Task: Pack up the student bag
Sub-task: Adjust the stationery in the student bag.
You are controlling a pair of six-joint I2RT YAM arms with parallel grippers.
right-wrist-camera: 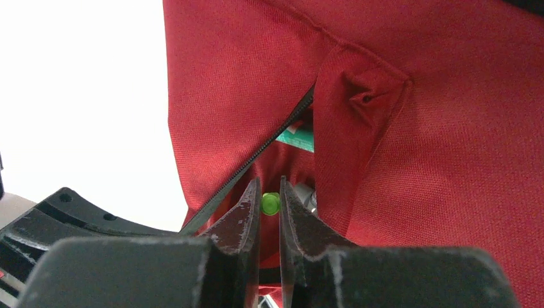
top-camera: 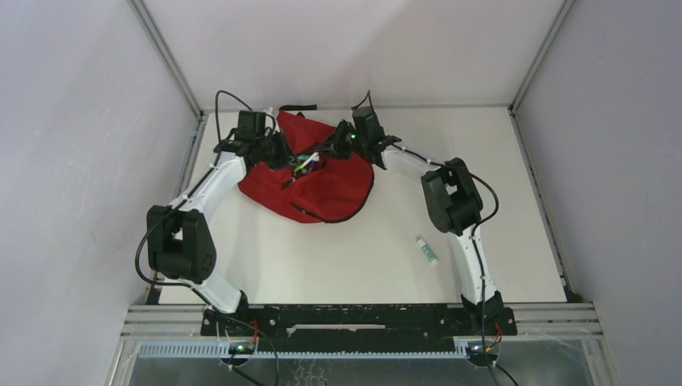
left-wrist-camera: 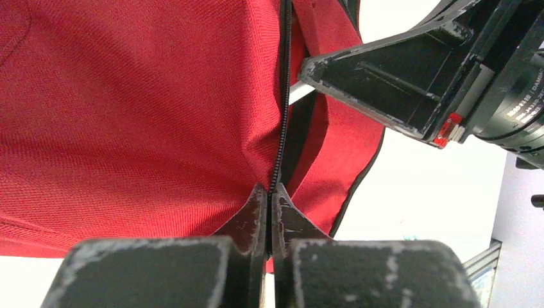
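Bag point(top-camera: 322, 189): red fabric, black zip trim, laid slumped on the far middle of the bench point(top-camera: 338, 265), between the two arms. The zip point(left-wrist-camera: 282, 115) is seen parted, with a teal item point(right-wrist-camera: 298, 136) partly visible inside the opening. Left tool point(left-wrist-camera: 269, 196): closed, the bag's zip edge pinched between its fingertips. Right tool point(right-wrist-camera: 270, 186): set at the bag's opening, facing the left tool, its fingers drawn near together and closed on a small green item point(right-wrist-camera: 270, 204), whose kind cannot be told. Tube point(top-camera: 427, 251): white with green marking, laid flat on the bench, well apart from the bag, just beside the right arm.
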